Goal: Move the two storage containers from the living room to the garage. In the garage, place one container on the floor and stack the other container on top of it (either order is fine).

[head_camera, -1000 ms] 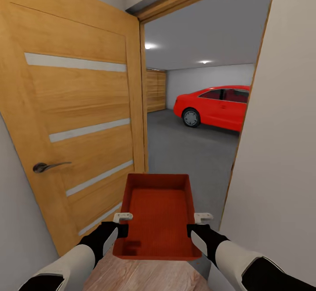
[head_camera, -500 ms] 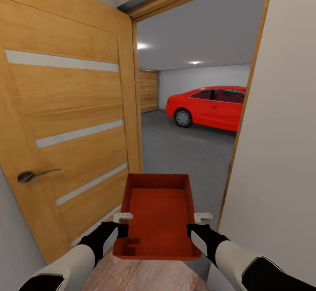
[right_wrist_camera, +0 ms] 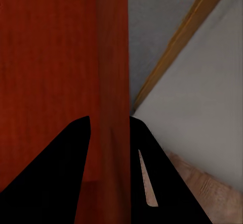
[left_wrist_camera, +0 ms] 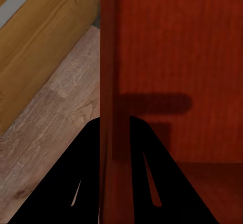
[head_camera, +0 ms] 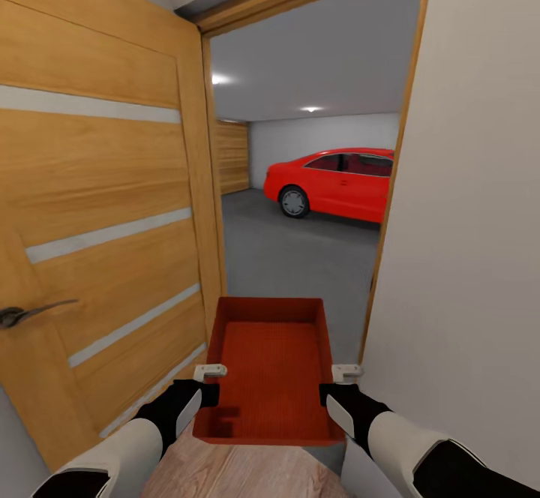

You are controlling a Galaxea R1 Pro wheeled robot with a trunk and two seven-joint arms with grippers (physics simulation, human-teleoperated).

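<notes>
Head view: one orange-red storage container [head_camera: 270,370] carried level in front of the trunk, open top up, inside bare. It sits in the doorway [head_camera: 300,183], its far end over the grey garage floor [head_camera: 300,258] and its near end over the wood-plank floor [head_camera: 225,472].

Left gripper [head_camera: 210,372] clamped on the container's left wall; left wrist view has one dark finger [left_wrist_camera: 66,183] outside the wall and one inside, wall pinched between them. Right gripper [head_camera: 347,372] likewise closed on the right wall, fingers [right_wrist_camera: 157,183] straddling it in the right wrist view.

Open wooden door [head_camera: 97,220] with pale stripes and a metal handle [head_camera: 34,312] stands just left of the container. White wall [head_camera: 472,220] close on its right. Beyond the container, well apart, a red car [head_camera: 334,183] under ceiling spotlights [head_camera: 219,79]
</notes>
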